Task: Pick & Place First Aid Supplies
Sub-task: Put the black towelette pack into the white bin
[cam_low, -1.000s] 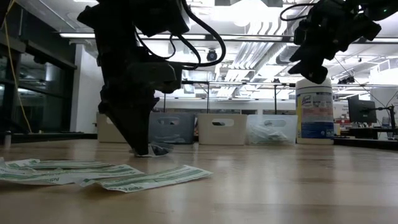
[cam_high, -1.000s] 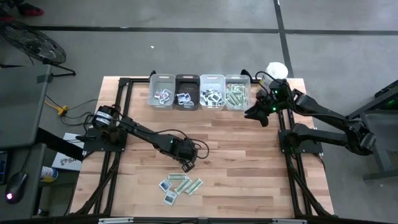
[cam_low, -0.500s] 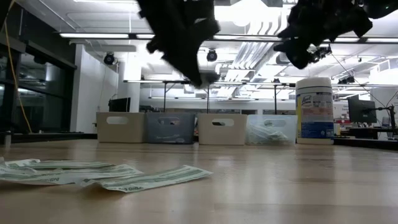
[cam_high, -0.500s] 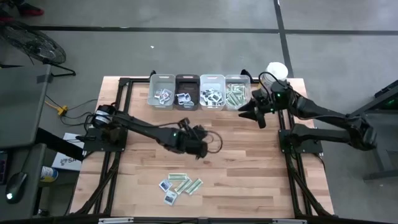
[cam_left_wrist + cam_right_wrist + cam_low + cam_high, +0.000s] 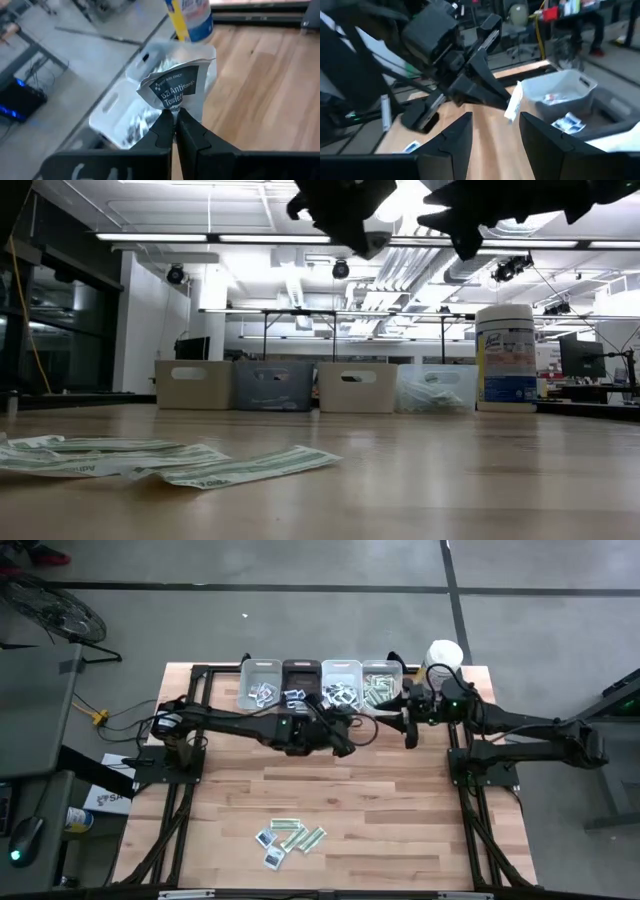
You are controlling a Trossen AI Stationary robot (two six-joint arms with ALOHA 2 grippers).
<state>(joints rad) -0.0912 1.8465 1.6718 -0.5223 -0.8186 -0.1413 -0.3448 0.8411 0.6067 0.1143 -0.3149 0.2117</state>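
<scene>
Since a second ago, left gripper (image 5: 345, 732) risen off table near packet pile, swung up toward bins, fingers pinched on white towelette packet (image 5: 176, 91). Packet held in air just before third bin (image 5: 341, 688), beside mesh bin (image 5: 381, 686). Right gripper (image 5: 410, 727) moved slightly toward centre, fingers apart, nothing held, facing left gripper. Remaining packets (image 5: 289, 837) lie near front table edge, well apart. White canister (image 5: 444, 653) at far right corner.

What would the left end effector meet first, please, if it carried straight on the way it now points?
Probably the clear bin dead ahead: the left end effector, shut on an antiseptic towelette packet, aims into it. Depth is hard to judge.
</scene>
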